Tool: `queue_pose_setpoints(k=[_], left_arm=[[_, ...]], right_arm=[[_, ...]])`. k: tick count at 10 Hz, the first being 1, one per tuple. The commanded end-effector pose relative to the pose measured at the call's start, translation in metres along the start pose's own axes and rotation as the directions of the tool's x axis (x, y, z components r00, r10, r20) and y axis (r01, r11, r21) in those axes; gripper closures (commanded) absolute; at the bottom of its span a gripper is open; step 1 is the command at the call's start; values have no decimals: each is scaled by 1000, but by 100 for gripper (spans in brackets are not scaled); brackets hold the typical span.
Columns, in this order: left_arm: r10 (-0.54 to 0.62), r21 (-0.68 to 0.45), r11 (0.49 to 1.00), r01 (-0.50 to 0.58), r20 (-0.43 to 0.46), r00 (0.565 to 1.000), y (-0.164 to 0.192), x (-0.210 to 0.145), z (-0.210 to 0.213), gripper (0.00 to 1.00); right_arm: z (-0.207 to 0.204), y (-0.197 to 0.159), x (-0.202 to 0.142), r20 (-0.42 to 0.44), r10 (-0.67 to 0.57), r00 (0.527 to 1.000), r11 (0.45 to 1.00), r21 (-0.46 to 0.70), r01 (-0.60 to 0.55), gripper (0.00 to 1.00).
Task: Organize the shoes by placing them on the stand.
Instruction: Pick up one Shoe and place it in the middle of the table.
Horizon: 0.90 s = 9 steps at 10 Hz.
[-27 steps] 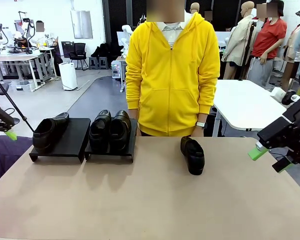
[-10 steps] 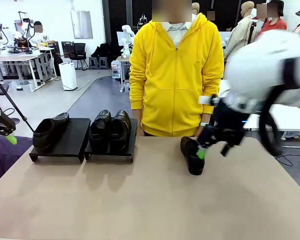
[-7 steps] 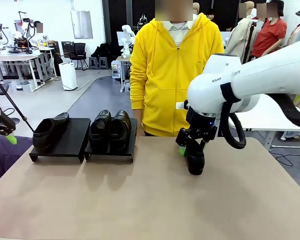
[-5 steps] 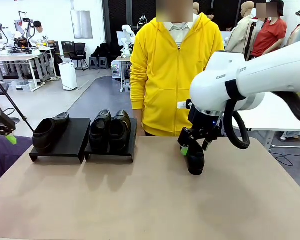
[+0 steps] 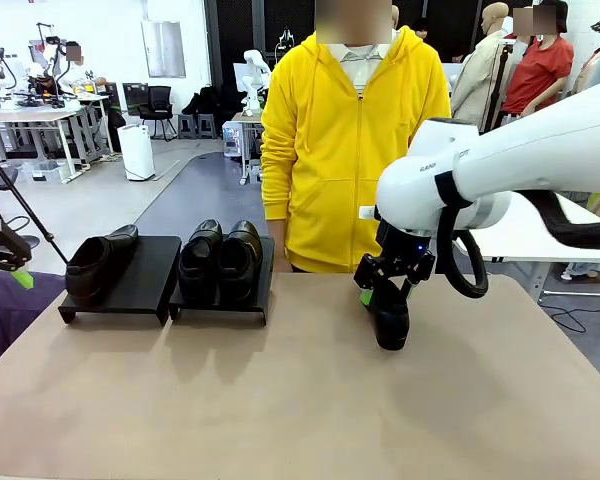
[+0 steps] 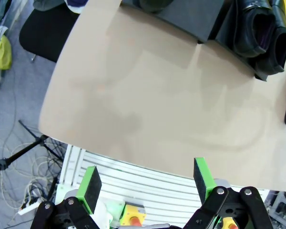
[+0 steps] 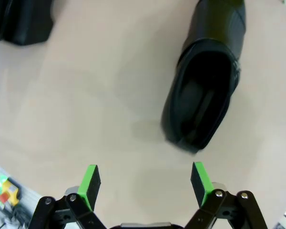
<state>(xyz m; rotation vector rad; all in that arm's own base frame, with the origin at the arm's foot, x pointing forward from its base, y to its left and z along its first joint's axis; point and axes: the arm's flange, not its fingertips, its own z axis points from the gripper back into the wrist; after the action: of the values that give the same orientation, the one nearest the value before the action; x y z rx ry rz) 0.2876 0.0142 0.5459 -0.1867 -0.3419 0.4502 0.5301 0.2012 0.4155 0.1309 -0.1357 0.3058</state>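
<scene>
Your right hand (image 7: 143, 183) hovers wide open and empty over the heel of the lone glossy black leather slip-on shoe (image 5: 388, 312) on the tan tabletop (image 5: 280, 400), at 3 o'clock from the low matte-black stand (image 5: 165, 275), likely lining up a grasp.

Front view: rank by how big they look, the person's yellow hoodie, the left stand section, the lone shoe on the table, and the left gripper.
1. yellow hoodie
2. left stand section
3. lone shoe, partly hidden behind the right gripper
4. left gripper, partly cut off at the picture's edge, so its rank is unsure
</scene>
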Motion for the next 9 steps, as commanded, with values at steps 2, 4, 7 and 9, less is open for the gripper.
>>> queue_pose_setpoints(k=[2, 4, 7, 9], left_arm=[[-11, 8, 1000, 11, -2, 1000, 3, 0, 1, 0], [-11, 8, 1000, 11, -2, 1000, 3, 0, 1, 0], [-11, 8, 1000, 11, -2, 1000, 3, 0, 1, 0], [-11, 8, 1000, 11, -2, 1000, 3, 0, 1, 0]], right_arm=[[-21, 1, 53, -6, -34, 999, 997, -66, 33, 0], [-40, -2, 73, -23, -44, 999, 995, -93, 42, 0], [-66, -6, 83, -68, -82, 994, 995, -58, 78, 0], [-72, -4, 85, -75, -95, 993, 994, -69, 90, 0]])
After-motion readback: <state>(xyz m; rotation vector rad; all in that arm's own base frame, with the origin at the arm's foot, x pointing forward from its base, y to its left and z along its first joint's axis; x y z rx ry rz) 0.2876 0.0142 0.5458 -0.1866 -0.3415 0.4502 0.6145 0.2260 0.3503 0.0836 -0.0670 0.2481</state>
